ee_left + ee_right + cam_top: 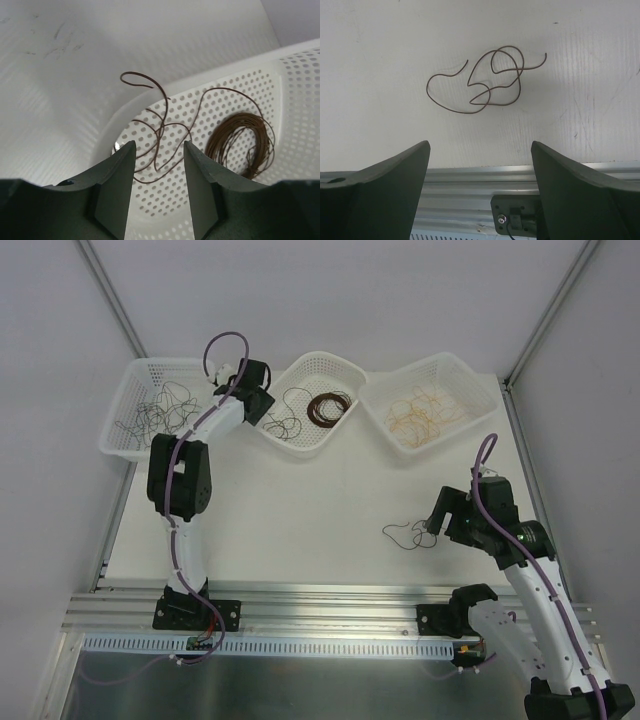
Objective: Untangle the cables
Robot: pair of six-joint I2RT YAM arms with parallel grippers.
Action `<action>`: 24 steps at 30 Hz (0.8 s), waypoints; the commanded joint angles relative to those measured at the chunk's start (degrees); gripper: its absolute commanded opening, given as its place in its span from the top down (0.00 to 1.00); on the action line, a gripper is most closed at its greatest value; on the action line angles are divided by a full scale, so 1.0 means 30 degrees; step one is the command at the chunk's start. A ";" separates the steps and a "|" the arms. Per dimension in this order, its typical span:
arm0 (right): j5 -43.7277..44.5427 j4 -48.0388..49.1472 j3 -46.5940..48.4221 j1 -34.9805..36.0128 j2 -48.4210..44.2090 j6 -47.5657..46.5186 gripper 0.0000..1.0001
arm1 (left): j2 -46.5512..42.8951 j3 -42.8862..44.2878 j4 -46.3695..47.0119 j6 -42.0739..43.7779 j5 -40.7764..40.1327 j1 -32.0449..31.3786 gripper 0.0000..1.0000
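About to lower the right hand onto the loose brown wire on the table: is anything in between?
Nothing visible stands in the way. The thin dark brown curly wire lies by itself on the white table, just ahead of the right hand, whose fingers stand wide open.

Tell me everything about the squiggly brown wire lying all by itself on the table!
The thin dark brown wire is one single strand, springy-looking, bent into a few loose loops that cross over each other, with both ends free. It lies flat on the white table, near the metal front rail. Only the table touches it; the right tool hangs open beside it, holding nothing.
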 commanded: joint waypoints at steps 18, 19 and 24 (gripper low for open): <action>0.0278 -0.0593 0.0339 0.0094 -0.0029 -0.0767 0.13 | 0.2439 0.3090 -0.0925 0.1678 -0.1943 -0.0124 0.93; 0.0307 -0.0622 0.0368 0.0065 0.0000 -0.0767 0.13 | 0.2322 0.3178 -0.0954 0.1999 -0.2031 -0.0154 0.96; 0.0336 -0.0768 0.0690 0.0094 0.0088 -0.0972 0.13 | 0.1004 0.3587 -0.0954 0.3638 -0.2967 -0.0534 1.00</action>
